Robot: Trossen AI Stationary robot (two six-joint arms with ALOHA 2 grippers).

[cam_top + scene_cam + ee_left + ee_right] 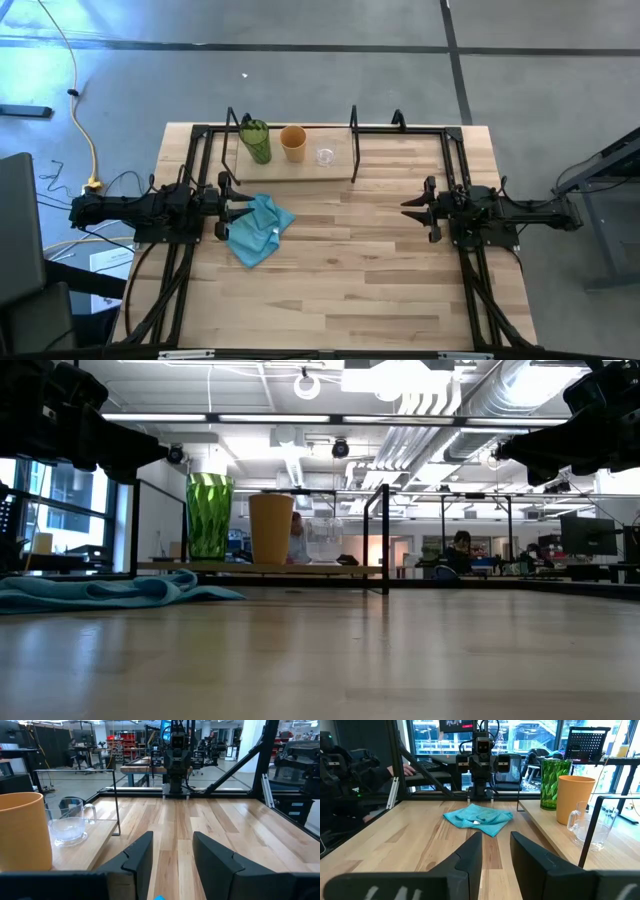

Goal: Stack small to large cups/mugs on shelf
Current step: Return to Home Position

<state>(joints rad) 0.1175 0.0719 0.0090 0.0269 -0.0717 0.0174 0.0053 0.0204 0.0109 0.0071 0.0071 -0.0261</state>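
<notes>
Three cups stand upright in a row on the low wood shelf (300,165) by the table's far edge: the green tumbler (257,141), the orange-tan cup (293,143) and the clear glass mug (325,155). The low view shows the green tumbler (209,516) and the orange-tan cup (271,528). My left gripper (236,207) hovers open over the left side of the table, just in front of the near-left corner of the shelf. My right gripper (408,208) hovers open on the right side. Neither touches anything. In the left wrist view the glass mug (70,822) stands beside the orange-tan cup (22,832).
A light blue cloth (258,229) lies crumpled on the table just below my left gripper. Black wire frame posts (354,140) rise around the shelf. The middle and near parts of the tabletop (350,280) are bare wood. People sit in the room beyond.
</notes>
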